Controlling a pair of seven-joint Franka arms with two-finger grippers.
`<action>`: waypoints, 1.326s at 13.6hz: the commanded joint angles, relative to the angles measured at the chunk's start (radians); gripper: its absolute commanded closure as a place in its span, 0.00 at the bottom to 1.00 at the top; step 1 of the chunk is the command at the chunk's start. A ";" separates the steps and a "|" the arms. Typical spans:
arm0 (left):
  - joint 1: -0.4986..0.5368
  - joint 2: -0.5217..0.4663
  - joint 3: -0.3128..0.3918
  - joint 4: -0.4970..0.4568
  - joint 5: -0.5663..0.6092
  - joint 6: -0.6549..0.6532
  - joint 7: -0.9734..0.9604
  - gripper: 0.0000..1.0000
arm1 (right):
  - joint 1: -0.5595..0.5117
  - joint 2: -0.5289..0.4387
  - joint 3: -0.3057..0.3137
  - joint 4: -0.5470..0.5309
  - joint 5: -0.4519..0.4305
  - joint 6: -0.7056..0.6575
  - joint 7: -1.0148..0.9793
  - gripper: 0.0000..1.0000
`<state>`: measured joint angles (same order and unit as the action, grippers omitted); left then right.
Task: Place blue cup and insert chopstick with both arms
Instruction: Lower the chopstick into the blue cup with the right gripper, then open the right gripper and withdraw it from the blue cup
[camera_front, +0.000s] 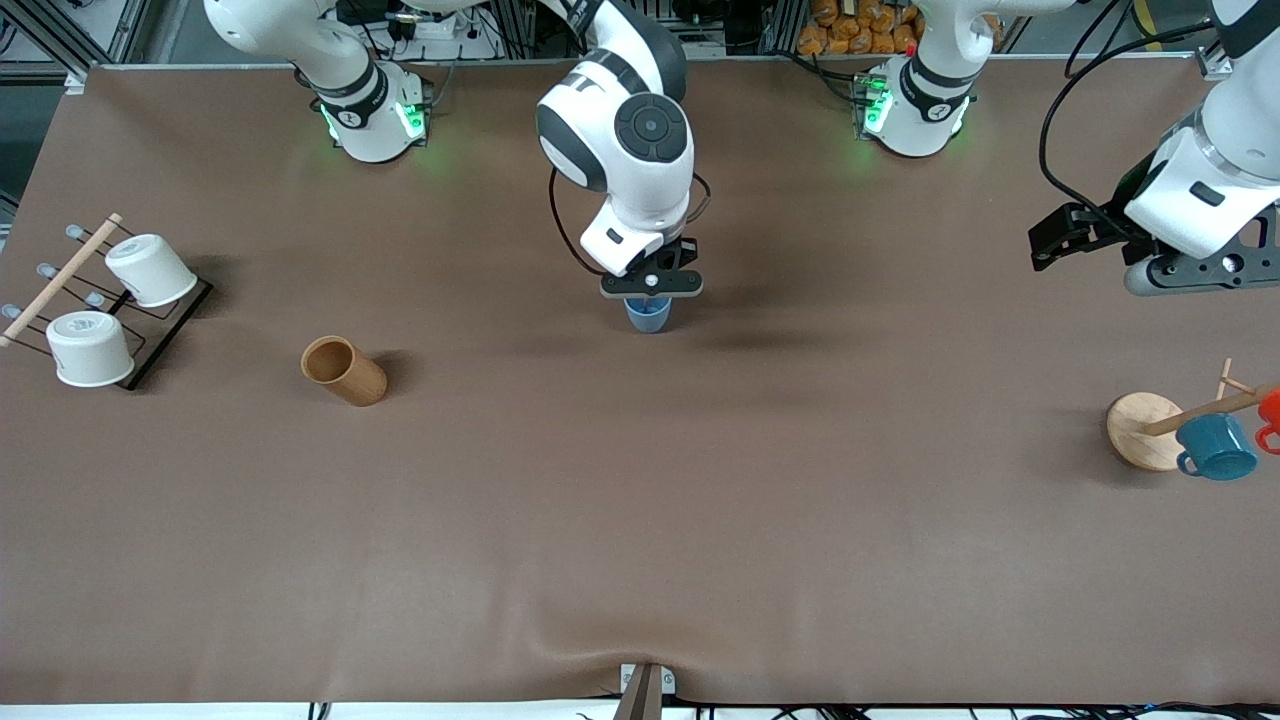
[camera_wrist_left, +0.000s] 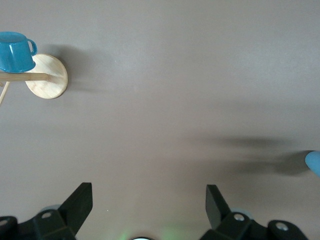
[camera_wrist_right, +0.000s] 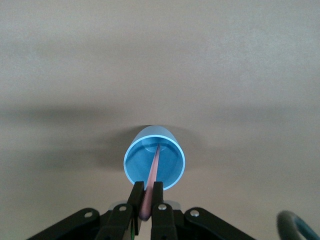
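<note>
Two grippers are mine. From the front, my right gripper (camera_front: 651, 291) hangs over the blue cup (camera_front: 649, 315) standing mid-table, while my left gripper (camera_front: 1062, 236) waits above the table's right side, fingers spread and holding nothing. My left wrist view shows those fingers (camera_wrist_left: 77, 202) wide apart over bare table (camera_wrist_left: 165, 100). My right wrist view shows my fingers (camera_wrist_right: 135, 200) clamped on the chopstick (camera_wrist_right: 152, 180), its tip inside the cup.

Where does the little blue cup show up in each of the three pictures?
Front view: the blue cup stands mid-table, directly under the right hand.
Left wrist view: only a sliver of its side shows at the picture's edge.
Right wrist view: seen from above, with the chopstick reaching into it.
Shared landmark: the brown table.
</note>
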<state>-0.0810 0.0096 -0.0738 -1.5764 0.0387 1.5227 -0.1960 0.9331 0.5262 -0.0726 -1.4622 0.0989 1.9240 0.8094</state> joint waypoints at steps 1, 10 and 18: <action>0.006 0.001 0.002 0.004 -0.017 -0.004 0.013 0.00 | -0.007 -0.006 0.005 -0.009 0.005 0.012 0.001 0.98; 0.006 0.000 0.002 0.006 -0.017 -0.004 0.013 0.00 | -0.005 -0.009 0.007 -0.009 0.005 0.004 0.002 0.00; 0.007 0.001 0.005 0.004 -0.017 -0.004 0.027 0.00 | -0.062 -0.147 0.022 0.000 0.008 -0.134 -0.007 0.00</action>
<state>-0.0798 0.0098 -0.0735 -1.5772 0.0387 1.5227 -0.1942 0.9222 0.4466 -0.0731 -1.4458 0.0989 1.8347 0.8094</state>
